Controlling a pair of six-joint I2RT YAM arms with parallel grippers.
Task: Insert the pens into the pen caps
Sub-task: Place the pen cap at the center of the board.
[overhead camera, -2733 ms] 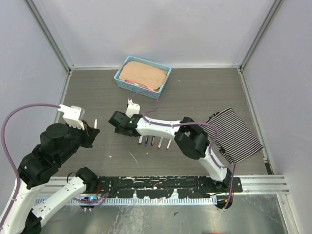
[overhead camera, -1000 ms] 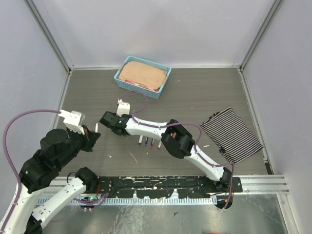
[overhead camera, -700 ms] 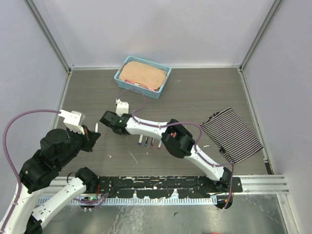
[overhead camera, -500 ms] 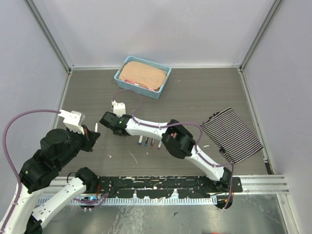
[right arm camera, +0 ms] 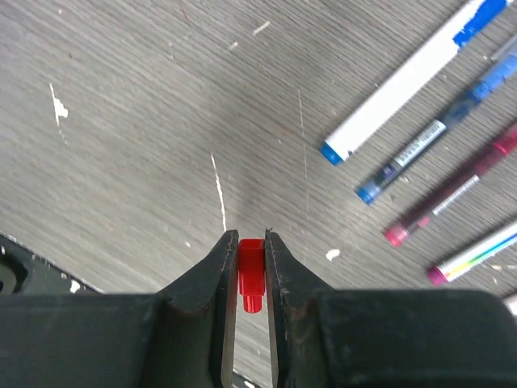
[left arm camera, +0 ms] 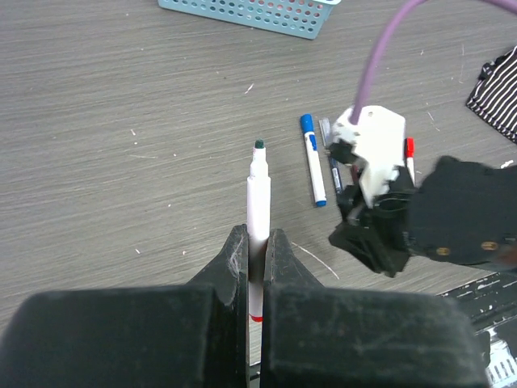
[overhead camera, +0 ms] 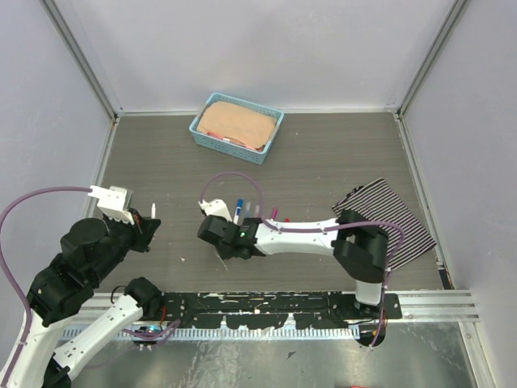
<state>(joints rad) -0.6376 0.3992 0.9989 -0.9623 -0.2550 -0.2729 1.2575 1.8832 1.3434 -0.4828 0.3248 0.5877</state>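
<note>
The red cap now sits pinched between the fingers of the right pincer, its narrow end pointing back toward the wrist, just above the table. A second ago those jaws stood wider; they have since pressed in on the cap. The right arm has also swung off its long reach at about 10 o'clock of the pen row and now sits at roughly 7 o'clock of it, nearer the arm bases.

The open pen, white-barrelled with a dark bare tip, is clamped low on its barrel in the left pincer, tip pointing away from the wrist. In the top view it stands at about 9 o'clock of the right pincer and well apart from it. The left arm has shifted only slightly.

The other pens lie side by side on the table at 1 to 2 o'clock of the cap, untouched by either pincer.

Cap and pen are now each in hand, so the pick-up looks finished. What remains is lining the cap's open end up with the bare tip and pushing them together. The cap is short, so a small tilt could make the tip miss.
</note>
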